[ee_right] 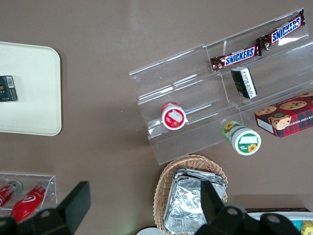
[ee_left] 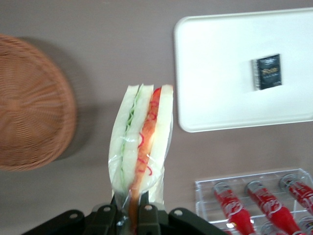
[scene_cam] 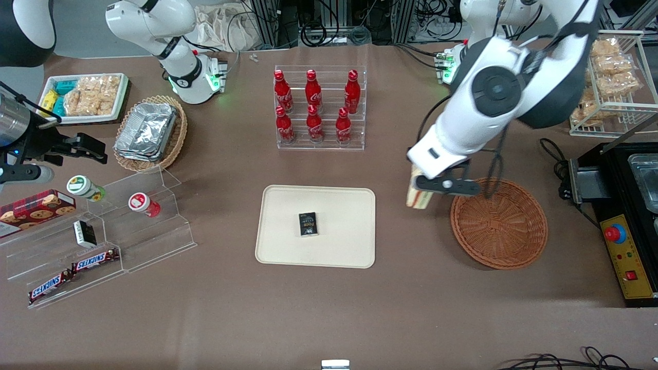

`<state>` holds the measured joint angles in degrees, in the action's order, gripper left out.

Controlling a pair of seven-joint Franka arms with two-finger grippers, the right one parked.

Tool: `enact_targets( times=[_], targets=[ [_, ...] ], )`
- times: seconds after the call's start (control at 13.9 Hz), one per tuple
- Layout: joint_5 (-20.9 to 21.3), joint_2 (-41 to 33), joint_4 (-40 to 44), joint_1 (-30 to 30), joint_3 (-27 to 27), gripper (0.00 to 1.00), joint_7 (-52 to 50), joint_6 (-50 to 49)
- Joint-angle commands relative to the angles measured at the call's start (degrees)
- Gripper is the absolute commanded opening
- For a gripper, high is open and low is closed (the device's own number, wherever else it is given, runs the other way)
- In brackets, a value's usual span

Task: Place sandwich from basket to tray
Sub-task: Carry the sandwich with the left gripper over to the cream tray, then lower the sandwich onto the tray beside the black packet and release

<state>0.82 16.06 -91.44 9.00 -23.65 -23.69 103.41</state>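
Open lane from basket to tray, one small box in the landing area.

I see the gripper holding the sandwich in its fingers above bare desk, between the basket and the tray; nothing stands on that strip. On the tray, a small dark box lies near the middle, with bare tray surface all around it, including the edge nearest the gripper. The acrylic rack of red bottles stands farther from the front camera than the tray, apart from it and off the lane.
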Motion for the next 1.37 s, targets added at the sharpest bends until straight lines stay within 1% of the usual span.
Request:
enact_targets(
  times=[0.0, 0.14, 0.22, 0.43, 0.65, 0.72, 0.86, 1.08, 1.15, 1.23, 1.3],
  targets=[
    [2.0, 6.2, 1.1, 3.2, 0.1, 0.04, -4.2, 6.5],
    [6.9, 10.4, 1.1, 5.7, 0.1, 0.04, -9.0, 11.1],
    [8.1, 12.3, 1.1, 6.0, 0.1, 0.04, -10.7, 13.1],
    [10.2, 17.0, 1.4, 7.6, 0.3, 0.04, -13.3, 17.4],
    [12.7, 20.1, 1.7, 8.9, 0.9, 0.05, -16.4, 21.6],
    [13.2, 20.8, 1.7, 9.2, 1.0, 0.06, -16.6, 22.3],
    [14.2, 22.3, 1.7, 9.4, 1.0, 0.11, -17.1, 23.3],
    [14.9, 23.6, 1.6, 9.5, 1.0, 0.14, -17.2, 24.4],
    [15.6, 23.8, 1.6, 9.5, 1.0, 0.18, -17.3, 24.4],
    [15.7, 23.8, 1.6, 9.5, 1.0, 0.27, -17.3, 24.5],
    [15.7, 23.8, 1.5, 9.4, 1.0, 0.58, -17.3, 24.4]
  ],
)
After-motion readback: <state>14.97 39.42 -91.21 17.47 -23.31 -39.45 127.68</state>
